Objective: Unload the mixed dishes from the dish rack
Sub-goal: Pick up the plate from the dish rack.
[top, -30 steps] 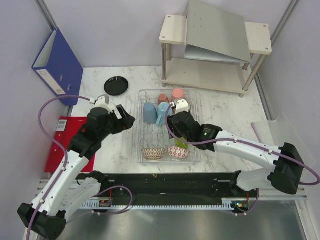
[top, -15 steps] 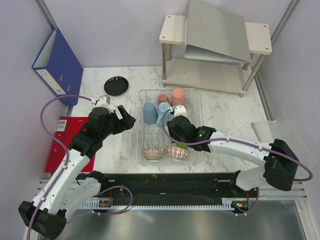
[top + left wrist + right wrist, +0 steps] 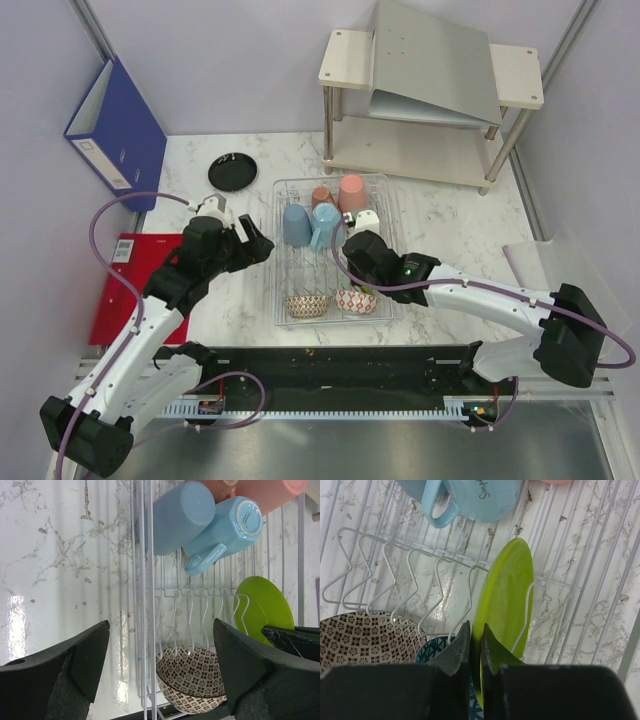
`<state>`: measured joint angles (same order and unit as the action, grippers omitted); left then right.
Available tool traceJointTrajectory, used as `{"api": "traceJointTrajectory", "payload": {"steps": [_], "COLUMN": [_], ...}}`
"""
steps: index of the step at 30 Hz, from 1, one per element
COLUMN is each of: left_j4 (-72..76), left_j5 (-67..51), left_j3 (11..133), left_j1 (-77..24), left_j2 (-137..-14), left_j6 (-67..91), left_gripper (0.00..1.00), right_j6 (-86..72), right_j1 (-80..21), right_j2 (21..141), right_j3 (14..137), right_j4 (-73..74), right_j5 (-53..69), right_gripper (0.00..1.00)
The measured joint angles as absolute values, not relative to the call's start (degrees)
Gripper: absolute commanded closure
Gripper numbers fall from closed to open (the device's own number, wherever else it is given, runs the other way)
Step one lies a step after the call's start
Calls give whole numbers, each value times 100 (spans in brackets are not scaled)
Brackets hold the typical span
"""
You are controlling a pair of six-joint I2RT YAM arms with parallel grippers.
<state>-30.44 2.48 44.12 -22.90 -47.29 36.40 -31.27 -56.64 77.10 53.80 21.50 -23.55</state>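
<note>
Lime-green plate stands on edge among the wire prongs on the right side of the dish rack. Your right tool is closed on its rim, one finger on each face. The grip covers only a narrow strip of the edge, so keep it firm. Draw the plate out in line with its own plane, because one prong runs right across its face and a sideways pull would likely snag there. Keep it upright until it clears the wires. Watch the light-blue mug just beyond it and the patterned bowls at the near end. Only then swing out over the counter. Your left tool hangs wide open and empty by the rack's left rail, with the brown-white bowl in its sights. Hold it back so the arms do not crowd each other.

Compared with a second ago, the right arm has moved toward the near end of the rack. In the overhead view it now covers the plate and leaves the salmon-pink cup in the open. The left arm has hardly moved.
</note>
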Motion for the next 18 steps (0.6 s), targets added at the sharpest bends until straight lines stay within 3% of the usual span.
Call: {"api": "traceJointTrajectory", "payload": {"steps": [18], "left_j4": [-2991], "left_j5": [84], "left_j3": [4449], "left_j1": [-2290], "left_j2": [-4995], "left_j6": [3640], "left_gripper": [11], "right_j6": [-2530], "right_j1": [-5765], "right_j2": [6567], "right_j3": [6189], "right_j4": [2858], "right_j5": [-2040], "right_gripper": [100]}}
